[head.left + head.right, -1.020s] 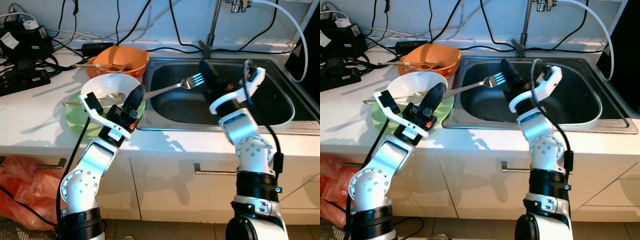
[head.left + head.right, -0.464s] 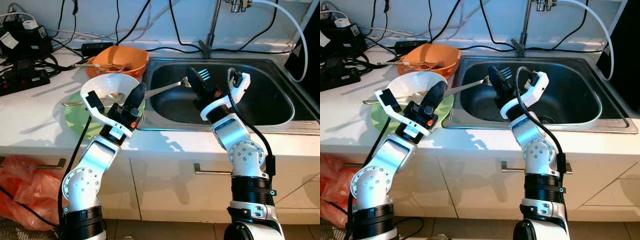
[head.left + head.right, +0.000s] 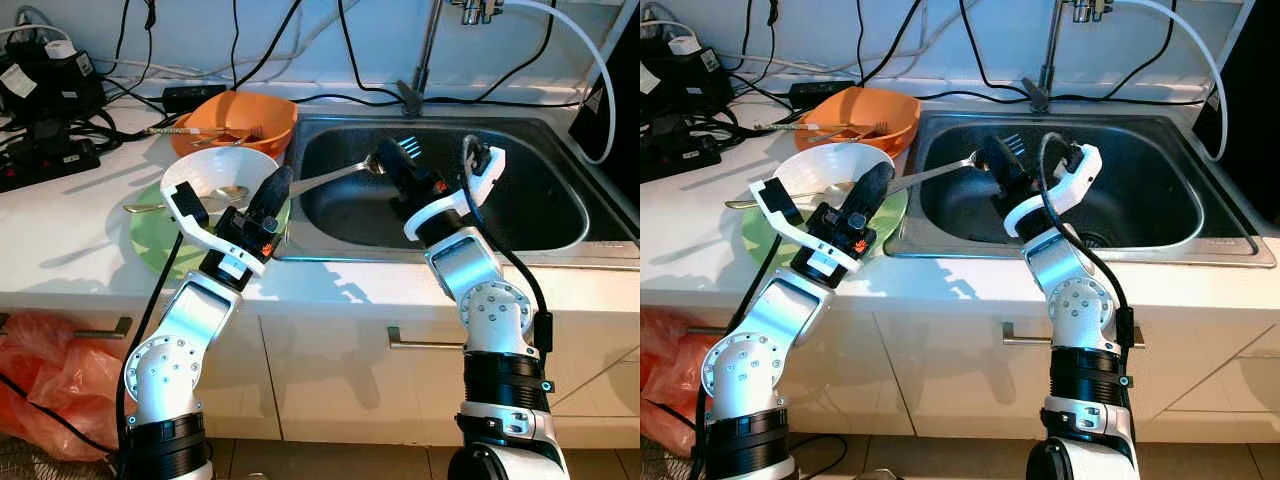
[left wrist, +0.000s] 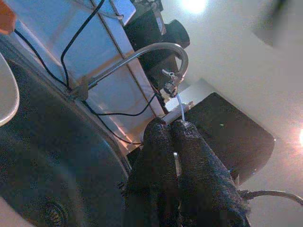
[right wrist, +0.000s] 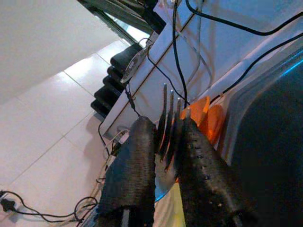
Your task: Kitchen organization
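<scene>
Handing over a fork (image 3: 335, 177) above the sink (image 3: 545, 215): left hand (image 3: 268, 205) pinches the handle end at the bench (image 3: 70, 250) edge, right hand (image 3: 392, 166) closes narrow around the tines over the basin. Step looks like a hand-to-hand transfer; next likely needs one hand to release. Beyond sit green plate (image 3: 150, 245), white bowl (image 3: 205, 172), orange bowl (image 3: 238, 115).

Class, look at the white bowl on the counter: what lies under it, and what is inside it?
The white bowl sits on a green plate. A spoon lies inside. The left gripper covers the bowl's near right side.
</scene>
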### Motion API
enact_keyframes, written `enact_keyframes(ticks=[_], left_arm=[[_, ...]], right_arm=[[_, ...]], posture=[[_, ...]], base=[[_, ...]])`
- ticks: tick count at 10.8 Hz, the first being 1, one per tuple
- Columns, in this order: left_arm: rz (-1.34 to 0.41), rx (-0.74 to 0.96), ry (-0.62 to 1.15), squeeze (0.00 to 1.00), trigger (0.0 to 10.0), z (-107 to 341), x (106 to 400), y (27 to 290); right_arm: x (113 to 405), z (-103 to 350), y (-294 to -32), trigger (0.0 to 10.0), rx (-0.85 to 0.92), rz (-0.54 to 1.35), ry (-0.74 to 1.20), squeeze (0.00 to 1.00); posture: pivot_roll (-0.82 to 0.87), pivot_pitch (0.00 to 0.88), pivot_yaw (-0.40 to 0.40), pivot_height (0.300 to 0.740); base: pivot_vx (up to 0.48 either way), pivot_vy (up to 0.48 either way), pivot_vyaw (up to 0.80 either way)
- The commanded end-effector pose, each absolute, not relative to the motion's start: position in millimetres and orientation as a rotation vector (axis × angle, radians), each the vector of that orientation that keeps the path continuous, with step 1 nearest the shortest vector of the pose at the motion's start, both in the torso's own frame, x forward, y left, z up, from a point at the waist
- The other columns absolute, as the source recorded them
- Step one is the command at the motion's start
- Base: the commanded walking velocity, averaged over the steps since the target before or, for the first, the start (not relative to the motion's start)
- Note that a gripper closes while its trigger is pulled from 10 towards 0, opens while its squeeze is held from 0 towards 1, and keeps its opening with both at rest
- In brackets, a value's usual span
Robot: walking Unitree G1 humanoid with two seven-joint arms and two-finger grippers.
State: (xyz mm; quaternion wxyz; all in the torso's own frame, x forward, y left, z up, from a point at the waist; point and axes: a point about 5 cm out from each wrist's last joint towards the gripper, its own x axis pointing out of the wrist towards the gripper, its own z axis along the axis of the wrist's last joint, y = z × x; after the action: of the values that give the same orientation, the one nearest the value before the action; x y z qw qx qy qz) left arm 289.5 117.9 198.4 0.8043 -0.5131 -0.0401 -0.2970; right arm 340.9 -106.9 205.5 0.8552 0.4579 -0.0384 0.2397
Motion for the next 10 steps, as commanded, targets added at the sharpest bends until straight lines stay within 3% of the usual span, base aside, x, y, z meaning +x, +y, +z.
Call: enact_keyframes(ticks=[1, 5, 6, 7, 8, 10], left_arm=[[-0.625, -1.091, -0.052, 0.0, 0.0, 191.9, 289.6, 115.4], [-0.601, -1.01, -0.025, 0.0, 0.0, 186.8, 290.2, 113.5], [-0.61, -0.999, -0.012, 0.0, 4.1, 185.6, 289.8, 111.5], [-0.635, -0.957, 0.033, 0.58, 10.0, 180.9, 287.3, 107.0], [-0.661, -0.892, 0.074, 1.0, 10.0, 176.1, 284.7, 101.9], [-0.685, -0.775, 0.108, 1.0, 10.0, 170.4, 283.6, 97.4]], right_arm=[[341.1, 208.4, -106.3, 0.0, 0.977, 0.513, -0.094, 0.0], [340.8, 210.0, -106.2, 0.0, 0.985, 0.516, -0.1, 0.0], [340.9, 210.7, -106.5, 0.0, 0.985, 0.516, -0.103, 0.0], [341.0, 210.9, -107.1, 0.0, 0.987, 0.512, -0.106, 0.0], [341.1, 211.0, -107.4, 0.0, 0.991, 0.507, -0.106, 0.0], [343.4, 210.0, -110.9, 0.0, 1.007, 0.473, -0.106, 0.0]], posture=[[0.1, 0.022, 0.016, 0.74], [0.1, 0.026, 0.016, 0.74], [0.1, 0.027, 0.017, 0.74], [0.1, 0.026, 0.017, 0.74], [0.11, 0.028, 0.019, 0.74], [0.11, 0.028, 0.018, 0.74]], base=[[0.0, 0.0, 0.0], [0.0, 0.0, 0.0], [0.0, 0.0, 0.0], [0.0, 0.0, 0.0], [0.0, 0.0, 0.0], [0.0, 0.0, 0.0]])
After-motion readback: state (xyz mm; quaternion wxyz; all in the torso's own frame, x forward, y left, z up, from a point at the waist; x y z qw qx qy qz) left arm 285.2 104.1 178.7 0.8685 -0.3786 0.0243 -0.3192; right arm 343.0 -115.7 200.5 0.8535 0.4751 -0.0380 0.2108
